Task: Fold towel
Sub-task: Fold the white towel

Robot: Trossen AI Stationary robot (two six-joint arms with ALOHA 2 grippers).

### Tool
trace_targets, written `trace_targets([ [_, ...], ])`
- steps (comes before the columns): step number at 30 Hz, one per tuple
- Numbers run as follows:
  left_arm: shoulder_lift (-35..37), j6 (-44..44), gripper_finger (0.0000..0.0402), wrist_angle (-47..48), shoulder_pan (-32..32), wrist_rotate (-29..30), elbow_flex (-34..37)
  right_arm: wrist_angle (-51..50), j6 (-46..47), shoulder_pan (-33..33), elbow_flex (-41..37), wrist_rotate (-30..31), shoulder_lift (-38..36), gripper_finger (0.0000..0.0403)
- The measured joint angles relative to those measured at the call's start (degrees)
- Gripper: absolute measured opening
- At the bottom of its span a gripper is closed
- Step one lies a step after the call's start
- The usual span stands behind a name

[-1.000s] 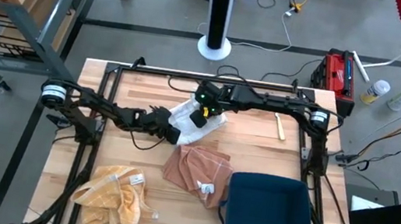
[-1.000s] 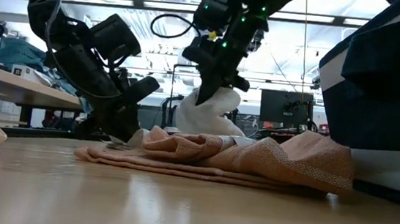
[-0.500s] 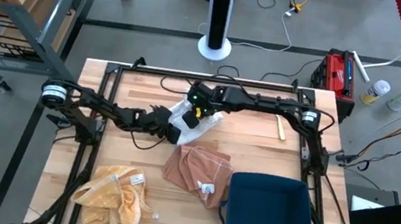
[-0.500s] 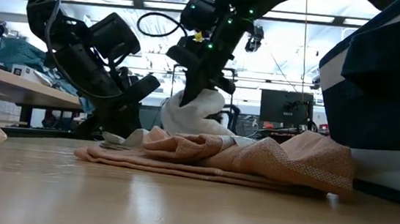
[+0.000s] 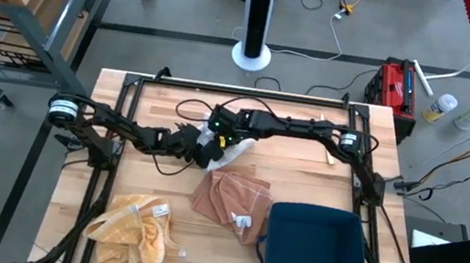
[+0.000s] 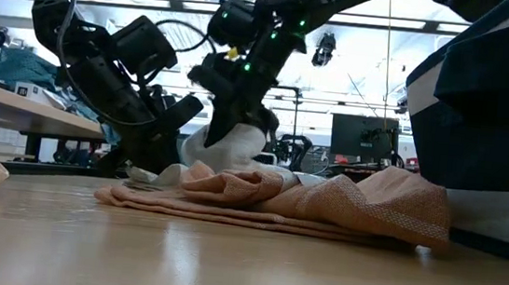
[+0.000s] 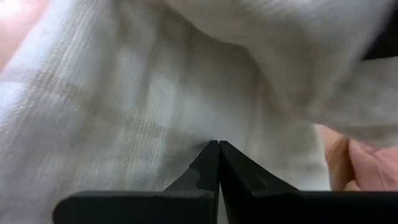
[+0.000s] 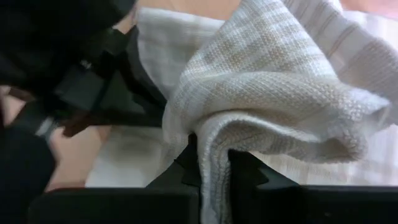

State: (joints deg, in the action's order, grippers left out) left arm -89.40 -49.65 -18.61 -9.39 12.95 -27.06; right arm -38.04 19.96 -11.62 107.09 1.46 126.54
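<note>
A white towel with faint beige stripes [image 5: 234, 153] lies bunched at the table's middle, just beyond a crumpled salmon-pink towel [image 5: 230, 200]. My left gripper [image 5: 203, 155] reaches in from the table's left and is shut, pressing on the white towel's left part [image 7: 155, 93]. My right gripper [image 5: 220, 137] comes from the far right, slants down and is shut on a raised fold of the same towel [image 8: 267, 106], close above the left gripper. In the low view the white towel [image 6: 231, 148] humps up behind the pink one [image 6: 323, 205]. My left gripper presses the white towel's left part [image 7: 211, 134] down with its two shut, empty fingertips, slanting down from the table's left. That part lies low by the tabletop [image 6: 169, 174]. One layer or several, I cannot tell. My right gripper pinches a thick fold of the white towel [image 8: 214, 140] between its two fingers, several layers together. The fingers slant down from the far right. The fold is lifted, and the towel bulges slack below it onto its lower part.
A yellow towel [image 5: 134, 228] lies crumpled at the near left. A dark blue bin [image 5: 315, 253] stands at the near right, close to the pink towel. A small pale tool [image 5: 328, 149] lies at the far right. Black frame rails [image 5: 109, 178] run along the table's sides.
My right gripper has gone toward the table's left edge and down, carrying its fold of the white towel over toward the left gripper. The towel's raised part has come over its lower part and now humps lower and farther left. The part under the left gripper has stayed in place.
</note>
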Motion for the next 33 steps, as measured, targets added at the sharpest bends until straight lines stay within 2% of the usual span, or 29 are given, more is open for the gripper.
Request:
trace_targets([
  [7, 0.5, -1.8, 0.0, 0.0, 0.0, -0.5, 1.5, 0.0, -0.7, 0.3, 2.0, 1.8, 1.0, 0.0111],
  [15, 5.3, -1.9, 0.0, 1.1, 0.0, -2.4, 3.2, -0.4, -1.5, 0.4, 2.4, 3.1, 0.6, 0.0182],
  [19, 11.3, -1.9, 0.0, 5.7, 0.0, -3.5, 3.6, -0.6, -1.5, 0.3, 2.4, 3.1, -0.3, 0.0205],
  [25, 24.5, -2.6, 0.0, 22.9, 0.1, -3.5, 3.5, -0.6, -2.0, 1.0, 5.0, 1.8, -0.8, 0.0221],
  [29, 33.6, -2.1, 0.0, 25.2, 0.1, -2.6, 3.6, 0.3, -3.5, 2.2, 5.9, 1.5, -0.9, 0.0222],
  [33, 39.9, -0.1, 0.0, 25.6, 0.2, -1.7, 3.6, -0.9, -4.6, 2.0, 6.3, 1.6, -0.9, 0.0221],
])
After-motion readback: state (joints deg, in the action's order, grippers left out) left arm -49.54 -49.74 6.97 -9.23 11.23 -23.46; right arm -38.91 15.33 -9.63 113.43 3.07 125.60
